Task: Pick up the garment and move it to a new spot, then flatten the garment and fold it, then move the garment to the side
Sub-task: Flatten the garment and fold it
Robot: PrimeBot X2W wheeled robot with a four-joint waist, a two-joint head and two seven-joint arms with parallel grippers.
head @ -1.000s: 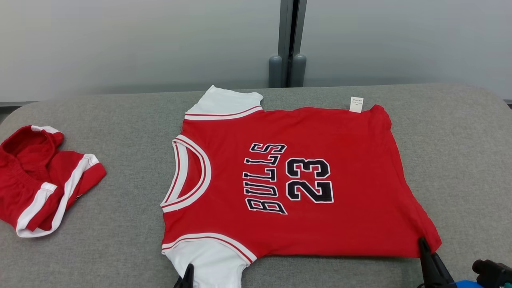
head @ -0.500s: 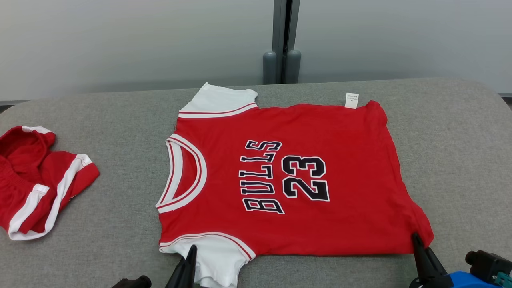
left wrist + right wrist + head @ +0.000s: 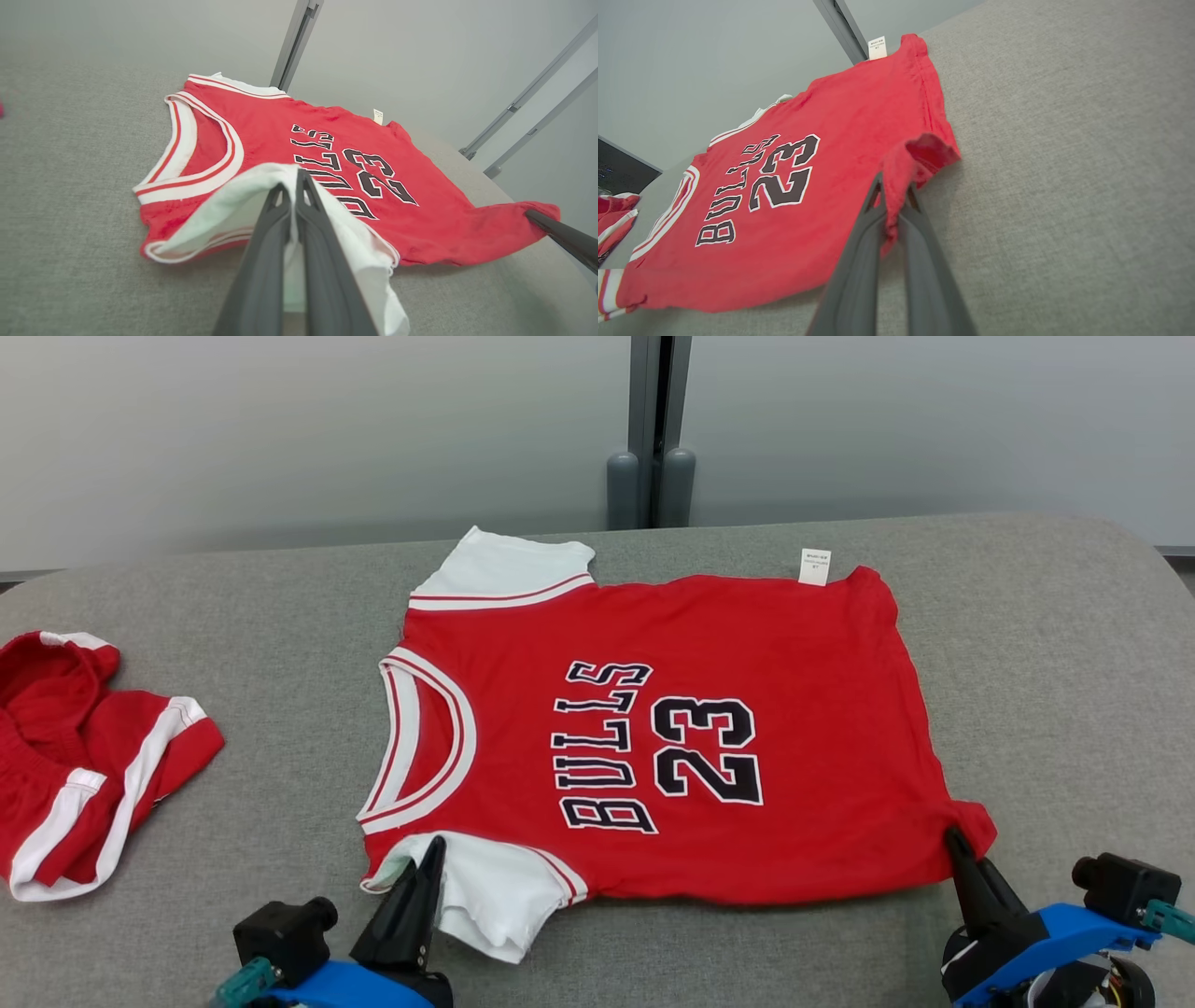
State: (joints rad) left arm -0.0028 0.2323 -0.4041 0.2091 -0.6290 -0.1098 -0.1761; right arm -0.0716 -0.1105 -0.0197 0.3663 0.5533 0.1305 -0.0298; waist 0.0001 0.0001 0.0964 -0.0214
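Observation:
The garment (image 3: 794, 709) is a red jersey with white sleeves and "BULLS 23" in black, lying front up on the grey table, neck to the left. My left gripper (image 3: 434, 845) is shut on the garment's near white sleeve (image 3: 243, 205), which is lifted and folded over. My right gripper (image 3: 952, 835) is shut on the garment's near hem corner (image 3: 924, 154), raised off the table. In the left wrist view the right gripper's dark finger (image 3: 560, 235) shows at the far right.
Red shorts with white stripes (image 3: 84, 756) lie crumpled at the table's left edge. The grey padded table (image 3: 1074, 663) has bare room right of the jersey. A grey wall with a dark post (image 3: 651, 429) stands behind.
Both grippers have come up and forward, lifting the near sleeve and the near hem corner off the table. The near edge of the jersey has drawn inward. The camera has shifted slightly.

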